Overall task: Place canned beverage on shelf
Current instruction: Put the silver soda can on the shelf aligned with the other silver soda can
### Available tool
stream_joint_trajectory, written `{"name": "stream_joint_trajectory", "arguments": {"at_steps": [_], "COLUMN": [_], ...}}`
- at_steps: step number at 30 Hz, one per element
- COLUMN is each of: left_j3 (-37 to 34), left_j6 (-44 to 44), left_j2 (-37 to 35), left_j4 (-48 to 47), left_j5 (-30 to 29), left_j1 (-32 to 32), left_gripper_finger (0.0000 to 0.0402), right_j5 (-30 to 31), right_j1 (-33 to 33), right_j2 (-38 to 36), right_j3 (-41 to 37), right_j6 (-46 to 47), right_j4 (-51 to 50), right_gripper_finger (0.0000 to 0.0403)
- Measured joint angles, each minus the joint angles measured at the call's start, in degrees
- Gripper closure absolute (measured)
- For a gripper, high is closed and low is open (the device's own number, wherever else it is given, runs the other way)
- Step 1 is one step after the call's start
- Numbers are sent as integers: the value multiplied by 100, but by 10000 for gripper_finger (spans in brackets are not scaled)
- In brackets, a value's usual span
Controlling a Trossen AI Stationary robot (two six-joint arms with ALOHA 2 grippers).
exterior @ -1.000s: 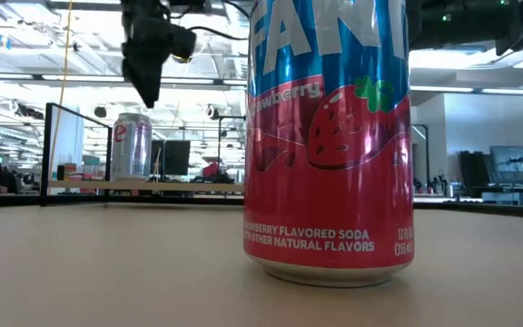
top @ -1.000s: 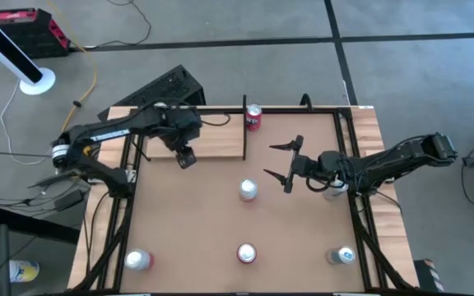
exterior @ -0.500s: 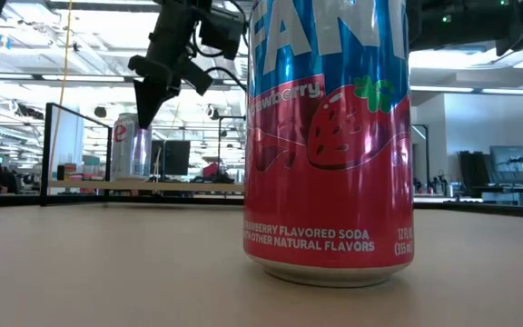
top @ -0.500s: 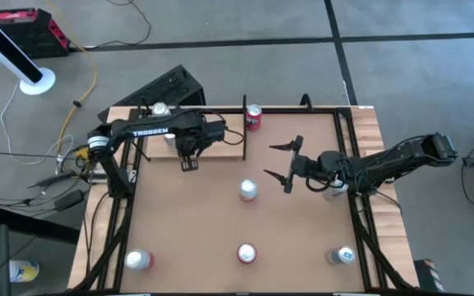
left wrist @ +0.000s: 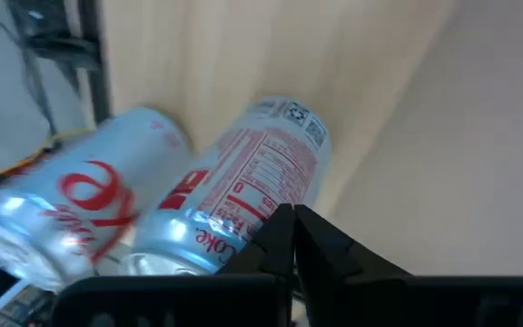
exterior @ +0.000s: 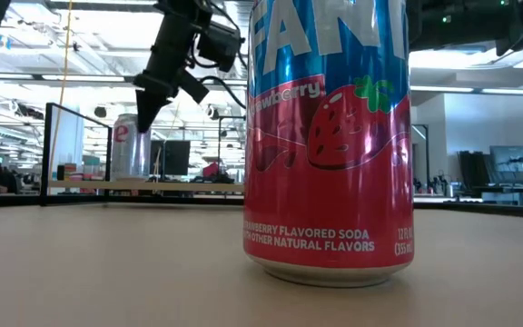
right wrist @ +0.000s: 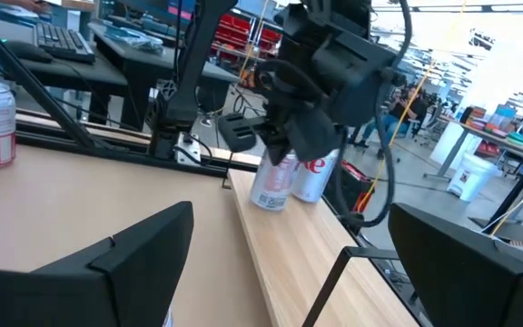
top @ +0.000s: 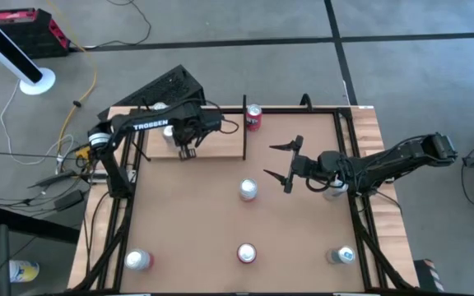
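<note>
Shelf (top: pixel 212 141): two silver cans (right wrist: pixel 284 177) stand there.
Left hand (top: pixel 184 151): closed, empty, above them.
Right hand (top: pixel 282 164): open, waiting.
Left: worktop cans (top: pixel 248 190).

You get even, soft overhead light on the table (top: pixel 188 238), with only faint shadows. In the low view, bright ceiling lamps wash out the room behind. The left wrist view shows readable print on its two silver cans (left wrist: pixel 234 191), and the pale shelf (left wrist: pixel 271 54) looks soft

A red can (exterior: pixel 329 136) at the low view's centre read "STRAWBERRY FLAVORED SODA"; the left arm (top: pixel 151 126) bore "TROSSEN".
</note>
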Motion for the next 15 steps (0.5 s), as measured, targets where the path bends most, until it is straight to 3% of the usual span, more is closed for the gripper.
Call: {"name": "stream_joint_trajectory", "arguments": {"at_steps": [15], "left_j3": [0], "left_j6": [244], "left_j2": [0], "left_j4": [422], "left_j5": [-573], "left_j1": [822], "left_gripper_finger": [402], "right_j5": [2], "right_j1": [0], "right_j2": [0], "right_j3": [0], "right_j6": [-103], "right_j4": [3], "right_gripper_finger": [8]}}
